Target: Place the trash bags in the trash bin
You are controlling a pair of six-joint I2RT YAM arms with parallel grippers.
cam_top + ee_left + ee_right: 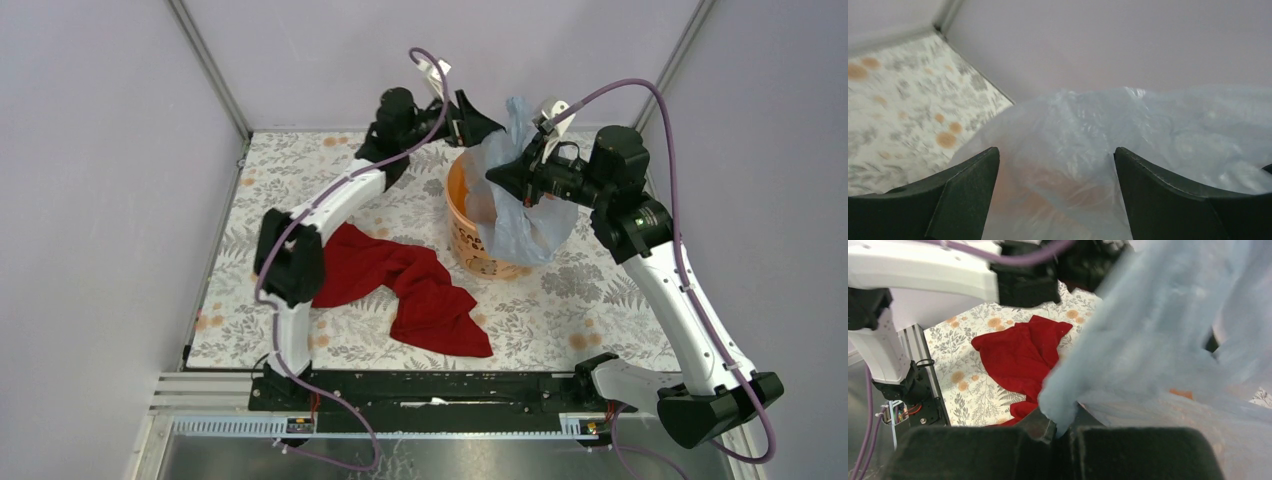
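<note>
Right gripper [495, 177] is closed, pinching a fold of the bag [525, 225] over the bin [462, 230]. Left gripper [484, 125] stands wide open at the bin's far rim, its fingers [968, 195] either side of the film, not clamping it. The bag drapes across the bin's mouth and right side.

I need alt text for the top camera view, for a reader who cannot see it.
The right fingers, shut, hold a pale-blue bag draped over an orange bin on a floral table. The left fingers stand open at the bag's far side. A red cloth lies left of the bin.
</note>
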